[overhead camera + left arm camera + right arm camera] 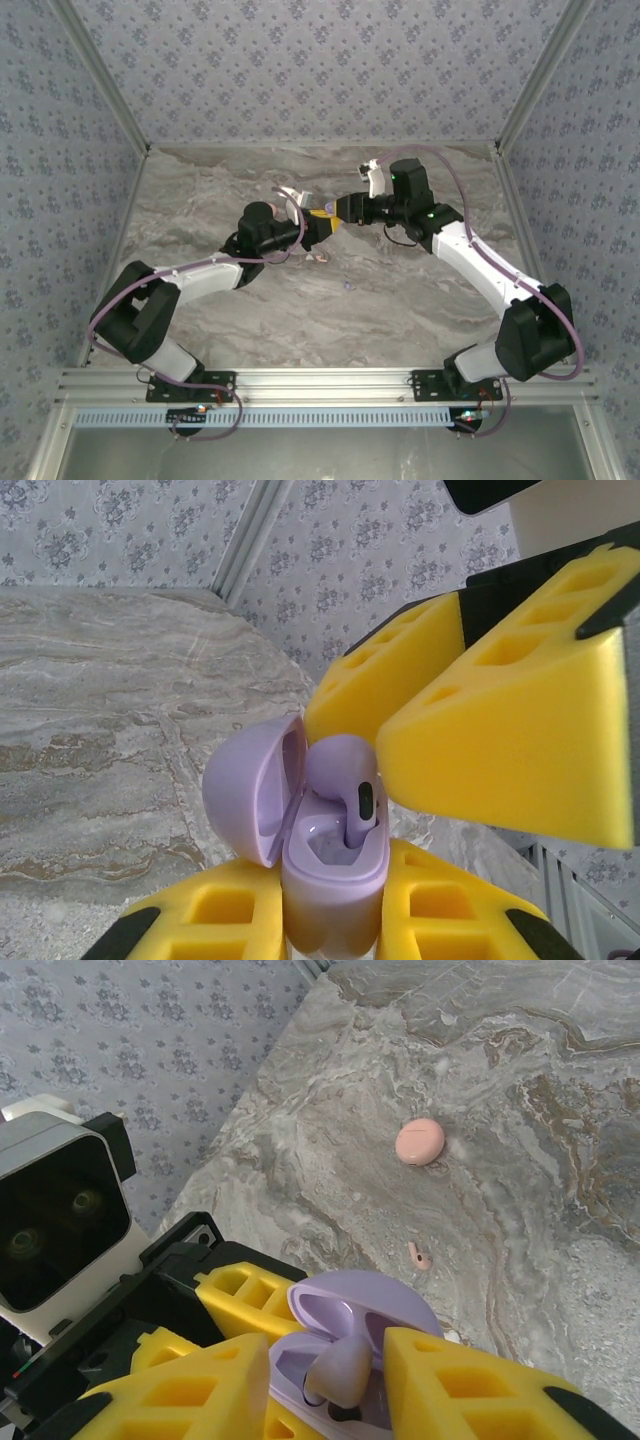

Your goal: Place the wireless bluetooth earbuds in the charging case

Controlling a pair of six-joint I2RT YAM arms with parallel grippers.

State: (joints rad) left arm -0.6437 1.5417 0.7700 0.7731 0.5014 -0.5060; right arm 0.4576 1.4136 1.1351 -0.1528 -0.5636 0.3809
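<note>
Grey marbled worktop lies beneath the lifted work. Left fingers pinch the open lilac plastic charging case; the lilac bean-shaped earbud stands stem-down in its well, seemingly half seated. Right fingers flank the earbud, though whether they grip it I cannot tell. Pulling away askew could drag it out.

- No text, label, brand, number or sign can be read in any view.
- Lilac charging case: plain shell, no lettering legible.
- Lilac earbud: plain, with a dark oval patch that carries no characters.
- Wallpaper: floral pattern, no words.
</note>
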